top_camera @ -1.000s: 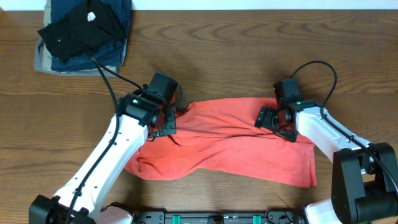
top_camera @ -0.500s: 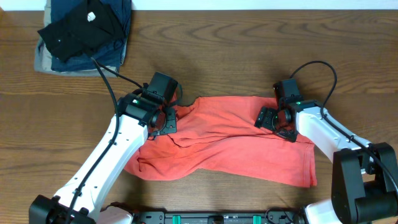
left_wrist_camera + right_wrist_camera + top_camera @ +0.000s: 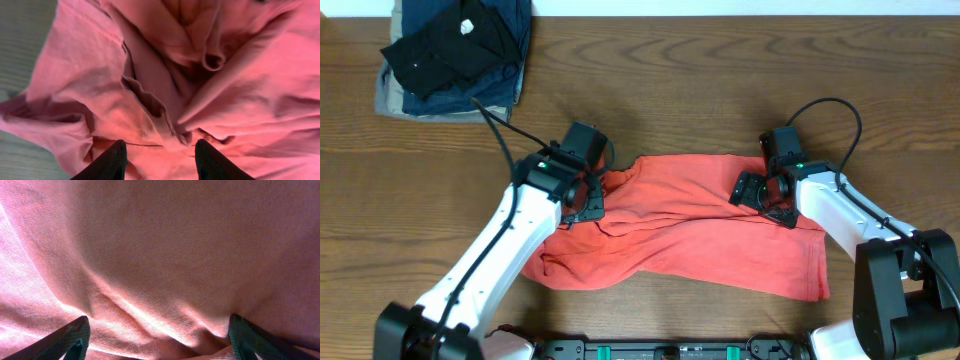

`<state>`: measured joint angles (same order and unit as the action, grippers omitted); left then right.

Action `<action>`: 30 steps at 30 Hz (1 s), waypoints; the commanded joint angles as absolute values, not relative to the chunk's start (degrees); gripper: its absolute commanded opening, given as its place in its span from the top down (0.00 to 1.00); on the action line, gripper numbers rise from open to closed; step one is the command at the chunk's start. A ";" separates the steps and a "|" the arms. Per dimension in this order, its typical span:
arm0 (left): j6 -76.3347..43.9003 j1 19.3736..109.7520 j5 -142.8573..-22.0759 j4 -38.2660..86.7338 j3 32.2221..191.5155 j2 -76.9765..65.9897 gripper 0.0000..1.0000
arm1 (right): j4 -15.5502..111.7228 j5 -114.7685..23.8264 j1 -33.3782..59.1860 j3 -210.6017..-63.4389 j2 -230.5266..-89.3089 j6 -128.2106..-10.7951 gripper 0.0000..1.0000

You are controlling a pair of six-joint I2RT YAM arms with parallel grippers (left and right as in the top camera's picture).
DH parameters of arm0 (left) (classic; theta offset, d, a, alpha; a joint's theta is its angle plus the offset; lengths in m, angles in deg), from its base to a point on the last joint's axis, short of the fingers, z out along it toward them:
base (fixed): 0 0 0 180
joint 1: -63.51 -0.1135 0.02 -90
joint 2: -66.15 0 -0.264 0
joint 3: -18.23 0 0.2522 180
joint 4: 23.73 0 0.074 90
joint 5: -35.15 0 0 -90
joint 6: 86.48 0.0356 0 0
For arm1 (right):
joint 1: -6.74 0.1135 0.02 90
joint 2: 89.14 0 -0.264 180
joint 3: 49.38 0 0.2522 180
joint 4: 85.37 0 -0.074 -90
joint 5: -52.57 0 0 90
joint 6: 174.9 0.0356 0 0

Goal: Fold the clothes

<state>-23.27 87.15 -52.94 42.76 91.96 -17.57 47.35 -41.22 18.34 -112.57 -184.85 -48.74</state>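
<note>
Well apart: T-shirt [image 3: 690,235] and garment pile [image 3: 455,50]

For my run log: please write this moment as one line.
T-shirt: crumpled on table | left gripper: open over T-shirt | right gripper: open over T-shirt

Soft, even light overhead; wrist close-ups of the T-shirt [image 3: 150,75] seem slightly blurred.

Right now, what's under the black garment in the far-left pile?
A navy garment shows beneath the black garment, with a light grey one peeking out at the bottom. Whether anything else lies between them is covered.
</note>
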 commanded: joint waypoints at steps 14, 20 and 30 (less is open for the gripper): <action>-24.82 86.96 -50.49 39.22 91.08 -22.77 0.71 | 48.38 -43.67 19.19 -109.91 -188.06 -49.39 0.12; -24.80 86.96 -50.49 40.07 91.08 -22.77 0.78 | 48.56 -43.67 19.19 -109.91 -188.06 -49.39 0.11; -24.62 86.96 -49.29 40.53 91.08 -22.22 0.81 | 48.77 -43.67 19.19 -109.91 -188.06 -49.39 0.11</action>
